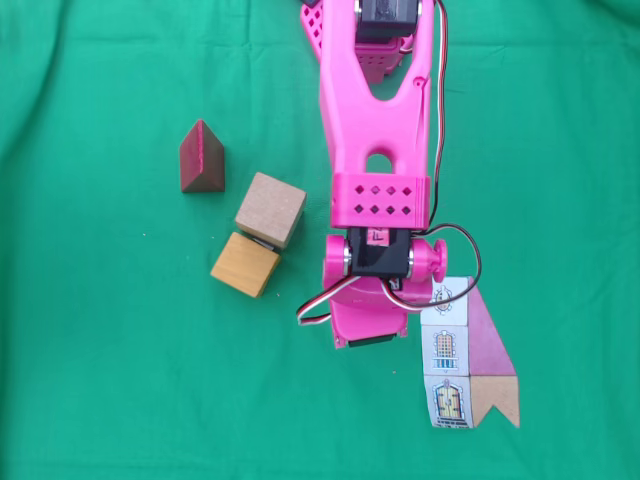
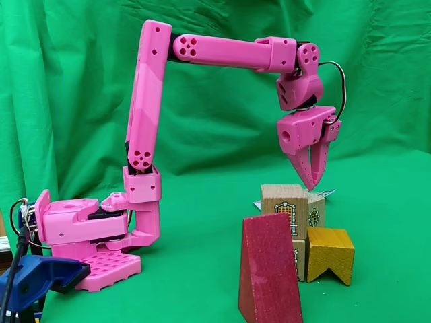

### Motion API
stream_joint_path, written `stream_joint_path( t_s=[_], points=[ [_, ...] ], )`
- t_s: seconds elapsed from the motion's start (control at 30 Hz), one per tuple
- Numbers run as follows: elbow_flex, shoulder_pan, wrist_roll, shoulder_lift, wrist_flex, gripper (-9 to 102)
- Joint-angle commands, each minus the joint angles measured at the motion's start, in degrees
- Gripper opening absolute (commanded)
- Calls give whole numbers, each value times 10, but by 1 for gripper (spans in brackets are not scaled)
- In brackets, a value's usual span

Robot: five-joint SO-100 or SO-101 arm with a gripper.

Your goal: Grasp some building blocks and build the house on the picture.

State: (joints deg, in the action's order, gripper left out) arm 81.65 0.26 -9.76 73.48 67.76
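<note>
On a green cloth (image 1: 90, 380) that also hangs as a backdrop (image 2: 60, 81), the red wedge (image 1: 202, 157), tan cube (image 1: 270, 208) and orange cube (image 1: 245, 264) lie left of the pink arm (image 1: 375, 100), the picture card (image 1: 465, 360) at its right, and the gripper (image 2: 312, 183) hangs with jaws closed, empty, above the cloth between the blocks and the card.

I see my pink end effector (image 2: 313, 183), tips together, hanging beyond the tan cube (image 2: 283, 204), with the dark red prism (image 2: 268, 269) foremost and the orange-yellow block (image 2: 330, 252) beside it.
</note>
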Motion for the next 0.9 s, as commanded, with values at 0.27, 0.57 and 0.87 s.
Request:
stream_joint_path(
  t_s=[0.27, 0.57, 0.87],
  points=[
    [-14, 2, -4, 6, 89, 16],
    [-14, -2, -5, 4, 89, 35],
    [-14, -2, -4, -44, 90, 41]
  ],
)
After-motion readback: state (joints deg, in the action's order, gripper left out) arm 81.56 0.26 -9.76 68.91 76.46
